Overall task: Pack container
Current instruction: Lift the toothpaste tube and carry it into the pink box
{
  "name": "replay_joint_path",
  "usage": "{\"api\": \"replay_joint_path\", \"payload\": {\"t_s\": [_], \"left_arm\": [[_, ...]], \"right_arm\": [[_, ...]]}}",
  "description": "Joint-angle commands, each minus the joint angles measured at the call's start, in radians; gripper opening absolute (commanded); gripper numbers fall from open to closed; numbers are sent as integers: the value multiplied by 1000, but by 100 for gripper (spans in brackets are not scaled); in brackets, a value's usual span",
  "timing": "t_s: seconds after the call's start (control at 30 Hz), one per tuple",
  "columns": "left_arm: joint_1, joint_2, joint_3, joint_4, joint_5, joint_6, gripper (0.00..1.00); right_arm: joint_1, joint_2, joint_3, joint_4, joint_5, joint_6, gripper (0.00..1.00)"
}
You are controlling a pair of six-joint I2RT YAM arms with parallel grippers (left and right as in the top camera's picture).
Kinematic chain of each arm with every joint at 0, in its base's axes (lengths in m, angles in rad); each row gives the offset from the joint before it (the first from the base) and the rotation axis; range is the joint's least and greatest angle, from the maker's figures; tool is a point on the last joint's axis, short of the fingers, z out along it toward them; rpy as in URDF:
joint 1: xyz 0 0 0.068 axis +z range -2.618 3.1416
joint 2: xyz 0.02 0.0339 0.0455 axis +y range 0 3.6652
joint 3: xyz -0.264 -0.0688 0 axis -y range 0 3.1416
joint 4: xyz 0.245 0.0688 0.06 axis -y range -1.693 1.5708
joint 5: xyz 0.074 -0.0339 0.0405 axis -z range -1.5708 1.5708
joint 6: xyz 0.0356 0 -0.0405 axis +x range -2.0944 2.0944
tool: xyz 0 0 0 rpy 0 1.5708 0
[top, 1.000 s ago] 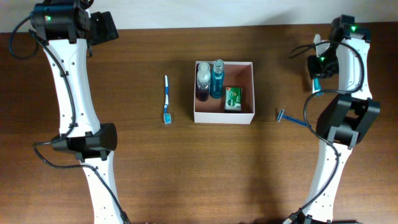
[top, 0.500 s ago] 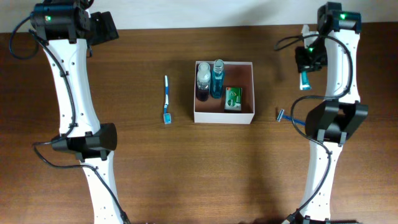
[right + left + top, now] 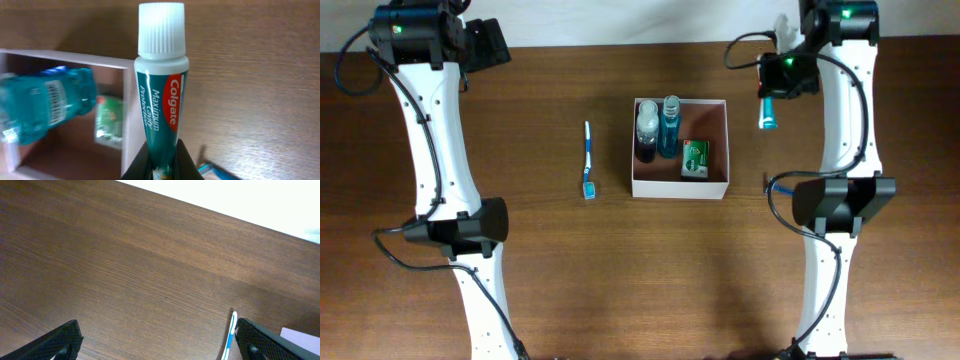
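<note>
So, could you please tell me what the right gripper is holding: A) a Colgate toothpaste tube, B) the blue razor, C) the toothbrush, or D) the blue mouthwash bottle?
A: in the right wrist view, the right gripper is shut on the Colgate toothpaste tube, with the white cap pointing away from the fingers.

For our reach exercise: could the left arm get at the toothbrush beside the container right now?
Probably yes: the toothbrush lies alone on bare table, nothing covering it, and the left hand is open and empty.
</note>
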Motion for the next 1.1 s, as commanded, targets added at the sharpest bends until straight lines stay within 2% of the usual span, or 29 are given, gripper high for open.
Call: {"api": "replay_joint_path", "payload": {"t_s": [0.0, 0.2, 0.47, 1.07], "left_arm": [[4, -32, -2, -1, 3, -10, 99], [4, -32, -2, -1, 3, -10, 99], [4, -32, -2, -1, 3, -10, 99], [4, -32, -2, -1, 3, -10, 99]], "right_arm": [[48, -122, -49, -6, -27, 28, 8], [121, -248, -261, -6, 13, 28, 9], [209, -254, -384, 3, 14, 44, 9], [226, -254, -724, 288, 14, 193, 9]]}}
